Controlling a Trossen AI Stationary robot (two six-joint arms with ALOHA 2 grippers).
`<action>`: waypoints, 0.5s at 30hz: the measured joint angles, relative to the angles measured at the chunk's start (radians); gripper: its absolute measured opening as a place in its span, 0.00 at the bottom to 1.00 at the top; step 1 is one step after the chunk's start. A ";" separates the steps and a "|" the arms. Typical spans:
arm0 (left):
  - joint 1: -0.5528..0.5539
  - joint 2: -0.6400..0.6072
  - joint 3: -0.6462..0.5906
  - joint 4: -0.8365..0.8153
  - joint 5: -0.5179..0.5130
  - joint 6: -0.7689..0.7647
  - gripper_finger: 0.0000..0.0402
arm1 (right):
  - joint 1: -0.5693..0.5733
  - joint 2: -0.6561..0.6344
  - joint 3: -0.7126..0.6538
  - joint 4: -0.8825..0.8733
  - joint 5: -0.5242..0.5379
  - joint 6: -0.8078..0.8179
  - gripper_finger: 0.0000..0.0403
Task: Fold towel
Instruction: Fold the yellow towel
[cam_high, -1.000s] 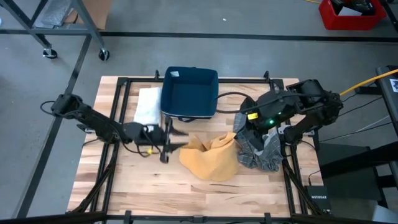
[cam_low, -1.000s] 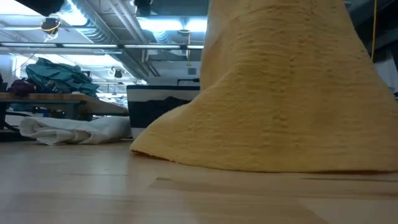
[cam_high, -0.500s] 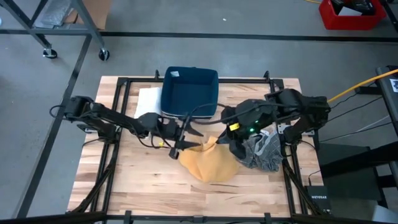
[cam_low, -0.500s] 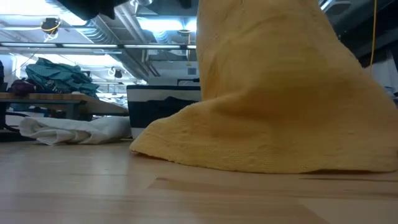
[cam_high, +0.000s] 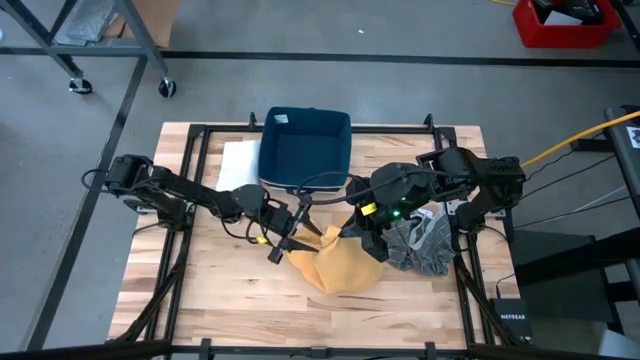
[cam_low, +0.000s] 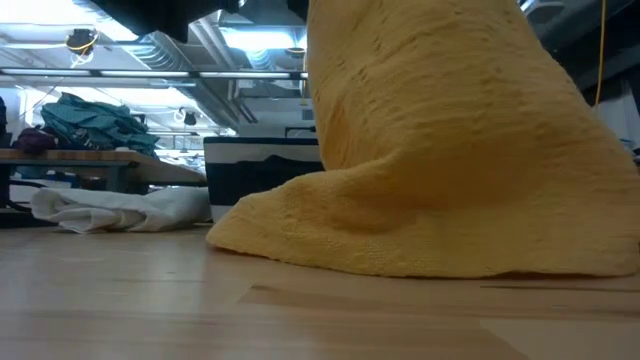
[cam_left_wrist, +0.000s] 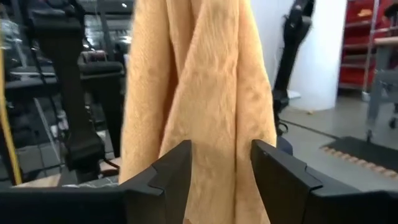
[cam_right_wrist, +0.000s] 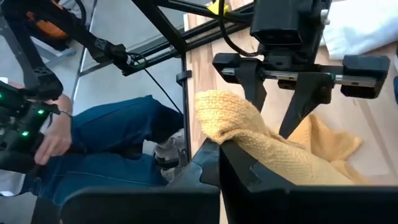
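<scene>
Right tool (cam_high: 352, 230) pressed together on an upper fold of the yellow towel (cam_high: 338, 264), holding that part lifted above the wooden worktop (cam_high: 215, 295). Rest of the towel hangs down and bunches on the worktop near its middle, in front of the blue bin (cam_high: 305, 150). Low view: towel (cam_low: 440, 150) rises steeply, lower edge spread on the wood.

Left tool (cam_high: 290, 232) spread apart, just beside the towel's left edge. Left wrist view: its two fingers (cam_left_wrist: 174, 171) stand either side of the hanging cloth (cam_left_wrist: 199, 99), not closed on it.

Grey cloth (cam_high: 422, 246) heaped on the worktop to the right of the towel. White cloth (cam_high: 238, 168) lies left of the bin. Right wrist view: a person in blue trousers (cam_right_wrist: 112, 143) sits beyond the worktop's edge.
</scene>
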 joint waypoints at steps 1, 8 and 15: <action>0.000 0.000 0.000 -0.002 0.002 0.006 0.40 | 0.000 0.000 0.000 0.000 -0.001 0.000 0.00; 0.000 -0.007 0.000 0.117 -0.013 -0.019 0.40 | 0.000 0.000 0.000 -0.001 -0.062 0.002 0.00; -0.005 -0.009 0.000 0.227 -0.014 -0.041 0.40 | 0.000 0.000 0.000 -0.001 -0.043 0.002 0.00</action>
